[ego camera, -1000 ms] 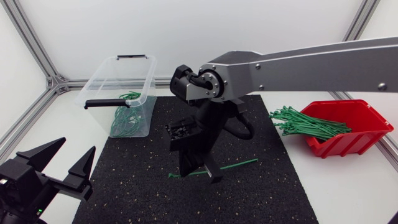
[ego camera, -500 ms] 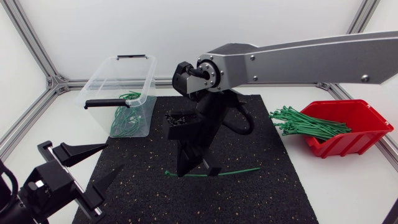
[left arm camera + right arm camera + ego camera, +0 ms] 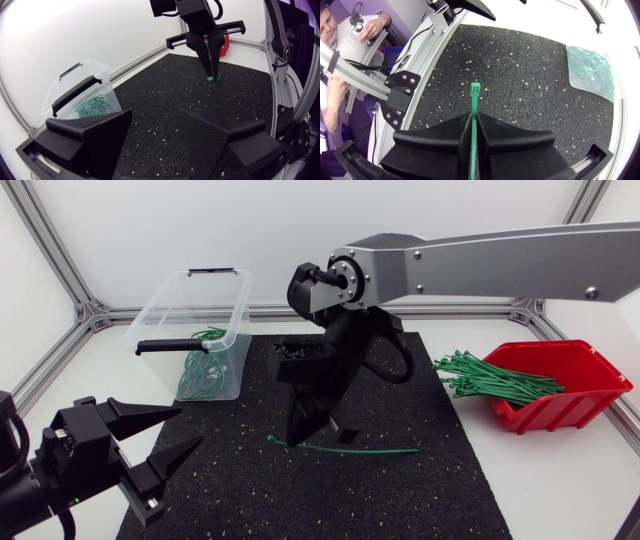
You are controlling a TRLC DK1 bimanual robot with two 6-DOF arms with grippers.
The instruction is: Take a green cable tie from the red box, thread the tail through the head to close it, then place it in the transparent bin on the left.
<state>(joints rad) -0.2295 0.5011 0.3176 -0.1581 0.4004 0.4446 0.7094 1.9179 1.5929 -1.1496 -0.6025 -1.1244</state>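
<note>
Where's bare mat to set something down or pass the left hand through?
Free: mat strip between cable tie and red box; mat front, between left hand and tie. Crowded: centre, where right hand grips the tie; loose ties spill by the box.

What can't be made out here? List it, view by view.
Head view: the right gripper covers the part of the green cable tie it holds.
Right wrist view: the tie's tail is hidden between the fingers and cut off by the lower edge.
Left wrist view: the red box is mostly hidden behind the right gripper.
Head view: the green ties in the transparent bin are too tangled to count.
</note>
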